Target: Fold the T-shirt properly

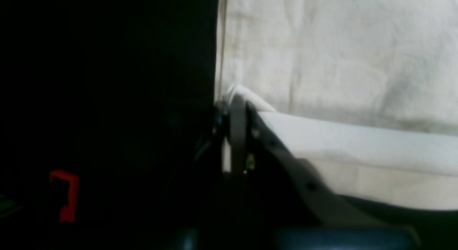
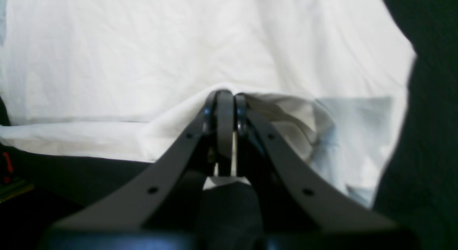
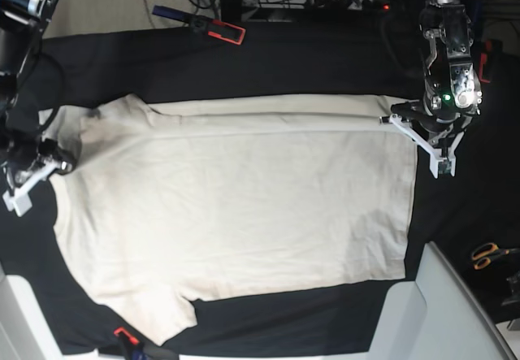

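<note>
Mostly lost in blur and dark up close: left gripper (image 1: 236,99) clamped on the T-shirt (image 3: 236,206) hem corner, right gripper (image 2: 225,96) pinching its bunched shoulder edge, cloth spread flat between both.

A cream T-shirt (image 3: 236,206) lies spread across the black-covered worktop (image 3: 284,59), its far long edge folded over into a narrow band. The left gripper (image 3: 388,119) sits at the shirt's far right corner, the right gripper (image 3: 58,163) at its left edge beside a sleeve. Orange-handled scissors (image 3: 488,254) lie near the right edge, and a red-tipped clamp (image 3: 199,23) lies beyond the shirt.
</note>
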Controlling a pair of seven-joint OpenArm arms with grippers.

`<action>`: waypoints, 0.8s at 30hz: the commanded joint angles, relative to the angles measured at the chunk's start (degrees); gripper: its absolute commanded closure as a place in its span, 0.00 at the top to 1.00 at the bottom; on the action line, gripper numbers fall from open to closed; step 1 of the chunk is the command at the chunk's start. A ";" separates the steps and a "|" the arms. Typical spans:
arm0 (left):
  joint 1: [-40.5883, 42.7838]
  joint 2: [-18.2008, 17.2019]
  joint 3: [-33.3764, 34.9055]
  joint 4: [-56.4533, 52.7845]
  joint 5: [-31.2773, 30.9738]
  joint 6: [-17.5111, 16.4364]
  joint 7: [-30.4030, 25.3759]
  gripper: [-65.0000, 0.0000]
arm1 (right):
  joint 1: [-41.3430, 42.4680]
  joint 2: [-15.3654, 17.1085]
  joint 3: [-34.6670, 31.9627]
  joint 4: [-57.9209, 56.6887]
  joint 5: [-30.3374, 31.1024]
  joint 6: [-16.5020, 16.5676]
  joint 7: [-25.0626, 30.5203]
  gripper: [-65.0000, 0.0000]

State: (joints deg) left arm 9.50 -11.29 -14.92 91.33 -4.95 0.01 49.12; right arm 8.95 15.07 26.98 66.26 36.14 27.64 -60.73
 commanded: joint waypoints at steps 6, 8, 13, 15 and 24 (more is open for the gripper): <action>-2.07 -0.97 -0.25 -1.44 1.30 0.38 -0.82 0.00 | 4.81 2.73 0.14 -2.92 1.27 0.27 3.02 0.00; -2.60 -0.80 -0.25 -2.23 4.03 0.38 -1.08 0.00 | 5.60 3.08 0.14 -3.80 1.27 0.27 3.02 0.00; -4.62 -0.62 -0.16 -3.55 6.31 0.38 -1.17 0.00 | 6.74 3.26 -0.83 -4.59 1.27 0.27 4.95 0.00; -5.41 -0.62 -0.16 -3.55 6.58 0.38 -1.17 0.00 | 6.74 3.79 -2.94 -4.68 1.27 0.27 6.36 0.00; -7.78 -0.71 -0.07 -5.31 6.75 0.38 -1.17 0.00 | 7.97 4.84 -9.71 -9.60 1.27 0.45 14.18 0.00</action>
State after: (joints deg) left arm 2.48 -11.11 -14.81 85.30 1.06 -0.01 48.71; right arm 15.38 18.31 17.06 55.72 36.40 27.66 -47.66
